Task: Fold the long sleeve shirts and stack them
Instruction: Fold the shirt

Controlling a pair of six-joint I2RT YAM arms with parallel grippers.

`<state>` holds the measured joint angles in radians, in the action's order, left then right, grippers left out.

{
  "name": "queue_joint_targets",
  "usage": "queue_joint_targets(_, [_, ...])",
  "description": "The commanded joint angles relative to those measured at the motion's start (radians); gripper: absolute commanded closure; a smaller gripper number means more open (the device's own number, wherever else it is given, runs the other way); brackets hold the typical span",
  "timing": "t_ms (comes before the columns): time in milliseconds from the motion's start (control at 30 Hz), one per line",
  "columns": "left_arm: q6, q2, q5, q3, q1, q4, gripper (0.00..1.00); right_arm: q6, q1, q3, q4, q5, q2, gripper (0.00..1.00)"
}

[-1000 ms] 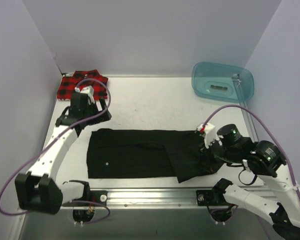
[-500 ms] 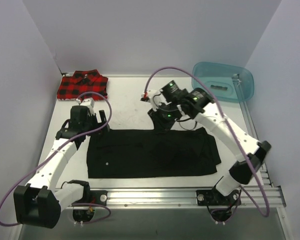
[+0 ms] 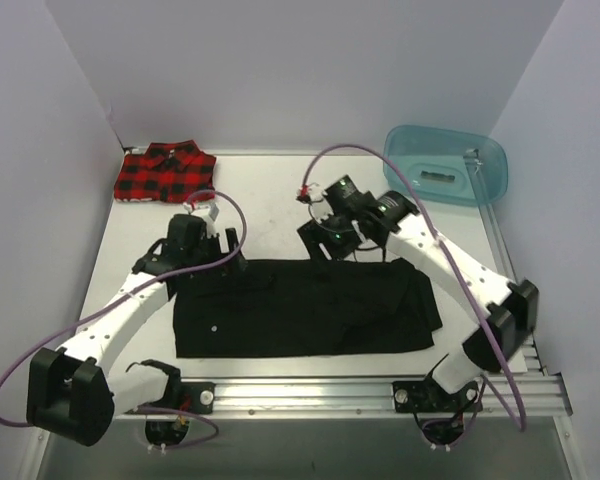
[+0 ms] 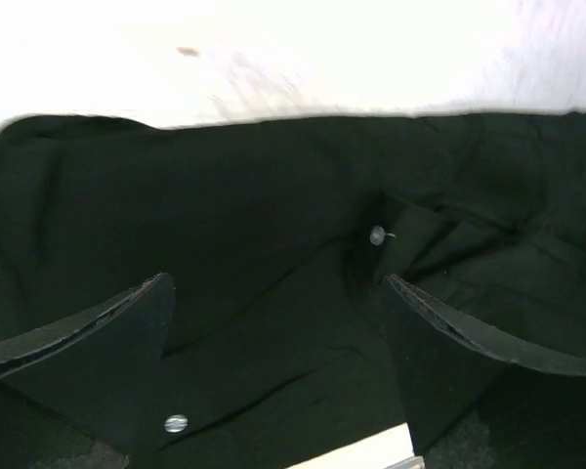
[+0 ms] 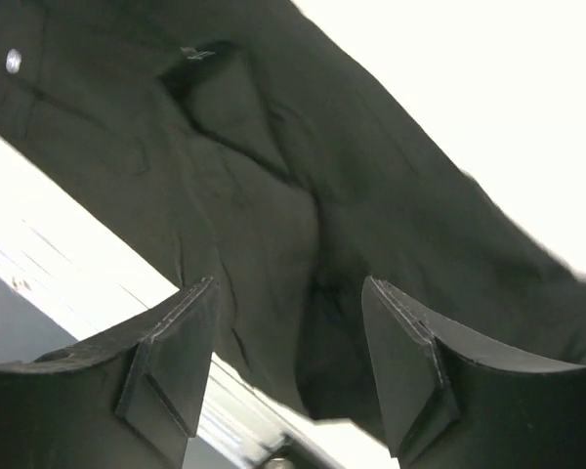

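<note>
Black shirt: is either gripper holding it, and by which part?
Nothing is held: left gripper and right gripper both hang open above the black shirt.

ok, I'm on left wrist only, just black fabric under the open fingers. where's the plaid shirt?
Observer: The plaid shirt lies folded small in the far left corner of the table, apart from the black shirt.
Operator: right gripper holding anything?
Observer: No. The right gripper hangs over the black shirt's far edge, jaws apart, nothing between them.
Operator: tub in the way?
Observer: No, the teal tub sits at the far right corner, apart from both shirts.
</note>
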<state>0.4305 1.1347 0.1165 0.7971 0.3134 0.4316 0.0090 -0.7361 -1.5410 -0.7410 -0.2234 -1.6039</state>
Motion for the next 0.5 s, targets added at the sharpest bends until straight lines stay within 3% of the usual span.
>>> queue_joint_targets(0, [0.066,0.08,-0.026,0.025,0.1,-0.067,0.05,0.147,0.073,0.145,0.084,0.062,0.18,0.4])
queue_joint_targets(67, [0.079,0.144,-0.055,0.051,0.16,-0.068,0.07,0.167,0.101,0.274,0.124,0.059,0.275,0.42])
queue_joint_targets(167, [0.097,0.221,-0.103,0.105,0.22,-0.068,0.19,0.197,0.115,0.42,0.153,0.061,0.39,0.43])
queue_joint_targets(467, [0.152,0.401,-0.17,0.186,0.326,-0.056,0.41,0.275,0.161,0.677,0.183,0.098,0.605,0.43])
